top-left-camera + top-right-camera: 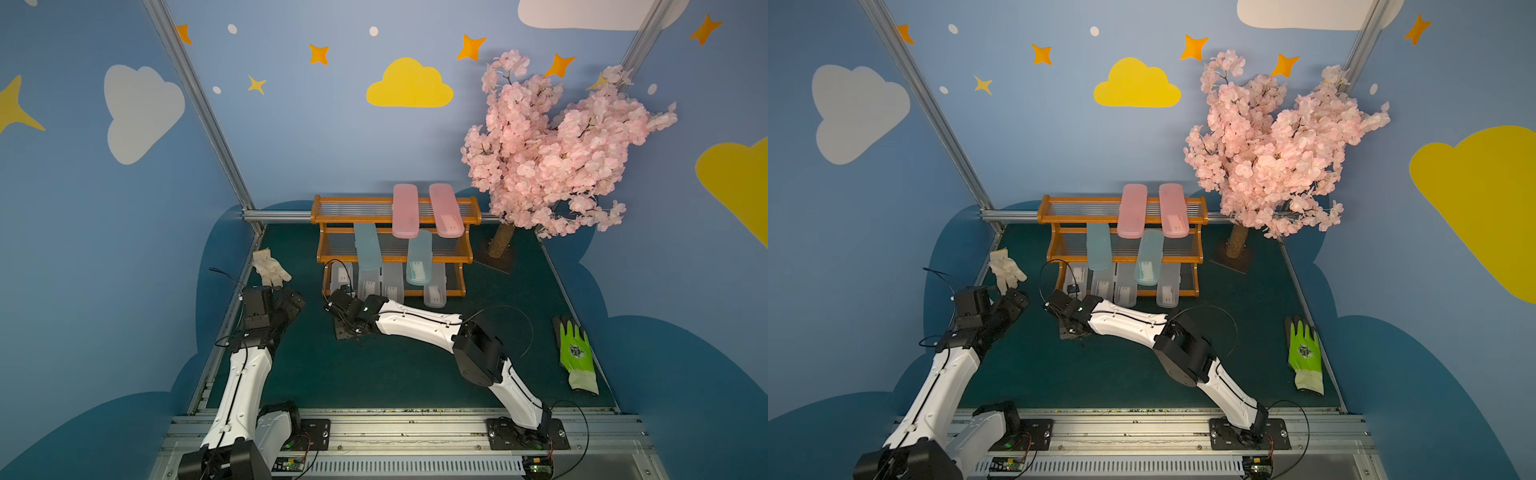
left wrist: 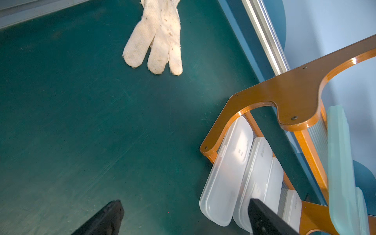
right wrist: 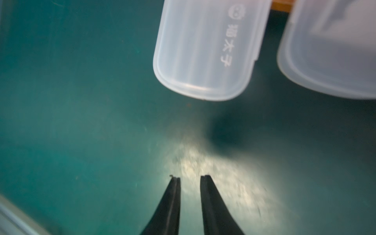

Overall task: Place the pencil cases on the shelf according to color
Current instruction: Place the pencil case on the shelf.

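The shelf (image 1: 320, 216) (image 1: 1045, 216) stands at the back of the green mat. Two pink pencil cases (image 1: 405, 212) (image 1: 446, 210) lie across its top tier. Two pale blue ones (image 1: 368, 249) (image 1: 419, 259) rest on the middle tier. Several clear-frosted cases (image 1: 392, 284) (image 2: 225, 173) sit side by side on the bottom tier. My right gripper (image 3: 190, 177) (image 1: 338, 307) hovers low over the mat just in front of the leftmost clear cases (image 3: 203, 50); it is shut and holds nothing. My left gripper (image 2: 185, 203) (image 1: 291, 303) is open and empty, left of the shelf.
A white glove (image 1: 270, 266) (image 2: 158, 40) lies on the mat near the left wall. A green glove (image 1: 575, 353) lies at the right. A pink blossom tree (image 1: 552, 158) stands on its base (image 1: 494, 253) right of the shelf. Blue walls close in three sides.
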`<state>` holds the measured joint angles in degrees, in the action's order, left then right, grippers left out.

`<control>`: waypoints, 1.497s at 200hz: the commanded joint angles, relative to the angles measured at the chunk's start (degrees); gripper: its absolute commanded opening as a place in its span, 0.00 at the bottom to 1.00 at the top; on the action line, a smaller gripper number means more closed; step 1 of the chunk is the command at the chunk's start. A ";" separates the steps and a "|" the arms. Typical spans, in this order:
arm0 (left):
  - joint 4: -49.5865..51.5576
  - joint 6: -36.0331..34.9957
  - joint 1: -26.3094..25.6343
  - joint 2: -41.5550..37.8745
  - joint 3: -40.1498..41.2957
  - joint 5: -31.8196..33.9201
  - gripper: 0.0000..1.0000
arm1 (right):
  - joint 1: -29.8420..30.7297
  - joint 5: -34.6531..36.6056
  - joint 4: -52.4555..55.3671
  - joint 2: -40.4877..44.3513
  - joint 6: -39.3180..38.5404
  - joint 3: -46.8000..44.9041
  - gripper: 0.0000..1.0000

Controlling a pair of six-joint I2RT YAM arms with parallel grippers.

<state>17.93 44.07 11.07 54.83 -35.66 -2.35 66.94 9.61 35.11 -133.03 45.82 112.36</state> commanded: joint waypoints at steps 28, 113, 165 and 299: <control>0.61 -1.54 -0.28 -0.87 0.09 1.41 1.00 | -1.91 1.20 -8.70 -7.67 -3.52 7.29 0.23; 0.37 -1.62 -0.45 0.21 -0.40 0.85 1.00 | -5.39 -1.86 -13.18 -9.17 -8.30 11.10 0.35; 1.51 -3.50 -1.31 -1.12 -0.92 2.28 1.00 | -2.18 1.03 -10.87 -0.60 -9.53 4.27 0.79; -9.50 -17.48 -9.63 -5.74 5.02 18.63 1.00 | 1.87 47.58 18.77 34.34 -2.32 -34.06 0.99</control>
<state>14.02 31.68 3.01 51.75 -33.28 7.90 70.13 45.08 40.95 -105.16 38.92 83.61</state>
